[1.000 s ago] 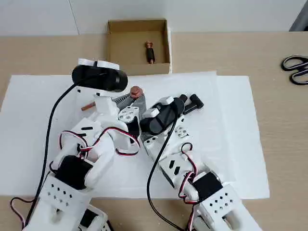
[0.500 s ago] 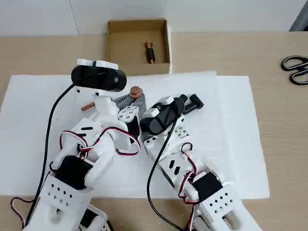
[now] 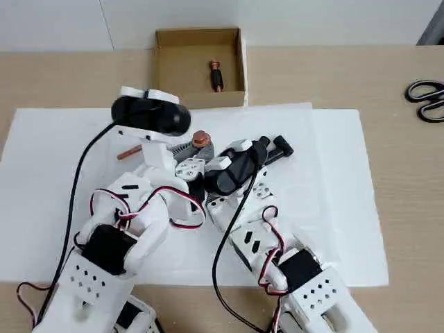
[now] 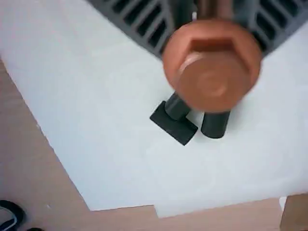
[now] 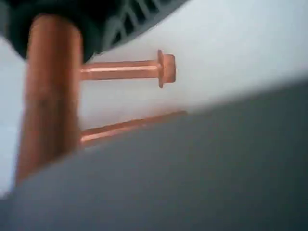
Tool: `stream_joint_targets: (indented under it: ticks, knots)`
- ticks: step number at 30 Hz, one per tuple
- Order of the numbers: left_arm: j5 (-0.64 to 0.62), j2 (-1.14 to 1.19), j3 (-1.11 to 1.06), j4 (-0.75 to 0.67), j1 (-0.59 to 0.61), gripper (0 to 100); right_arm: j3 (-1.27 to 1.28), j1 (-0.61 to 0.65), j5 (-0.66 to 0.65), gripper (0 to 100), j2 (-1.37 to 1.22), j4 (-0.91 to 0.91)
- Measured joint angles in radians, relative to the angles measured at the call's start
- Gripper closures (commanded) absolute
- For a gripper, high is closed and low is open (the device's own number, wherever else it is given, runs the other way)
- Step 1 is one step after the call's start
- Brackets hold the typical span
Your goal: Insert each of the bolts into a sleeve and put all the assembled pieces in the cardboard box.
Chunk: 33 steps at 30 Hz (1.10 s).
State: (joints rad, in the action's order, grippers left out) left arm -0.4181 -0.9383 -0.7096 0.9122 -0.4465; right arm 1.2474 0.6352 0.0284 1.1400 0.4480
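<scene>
TWO ARMS, ONE BOLT IN HAND: The left claw [image 3: 191, 148] grips a copper bolt [image 3: 201, 139] by its shaft above the white sheet [image 3: 333, 208] that covers the middle of the tabletop [image 3: 347, 76]. The bolt's hexagonal head is turned up toward the left wrist camera. Two black sleeves [image 4: 175, 120] lie side by side on the sheet just past the held bolt. A second bolt [image 3: 128, 152] lies flat on the sheet on the other side of the left arm [image 3: 132, 208], well apart from the sleeves. The right claw [image 5: 202, 163] sits close beside the held bolt, whose shaft stands in the foreground of the right wrist view. Whether this claw is open or closed cannot be told. Beyond the sheet, the cardboard box [image 3: 166, 69] holds one assembled piece [image 3: 216, 75], a bolt in its sleeve, lying on the box floor. A pair of scissors [image 3: 427, 99] rests on the bare tabletop, well off to the right of the sheet.
</scene>
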Motion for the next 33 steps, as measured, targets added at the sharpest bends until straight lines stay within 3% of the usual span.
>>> stream_joint_targets:
  ticks: [33]
  knots:
    - [0.170,-0.002,-0.117,0.000,-0.018,99,0.000,0.021,0.000,99.4,-0.002,0.000]
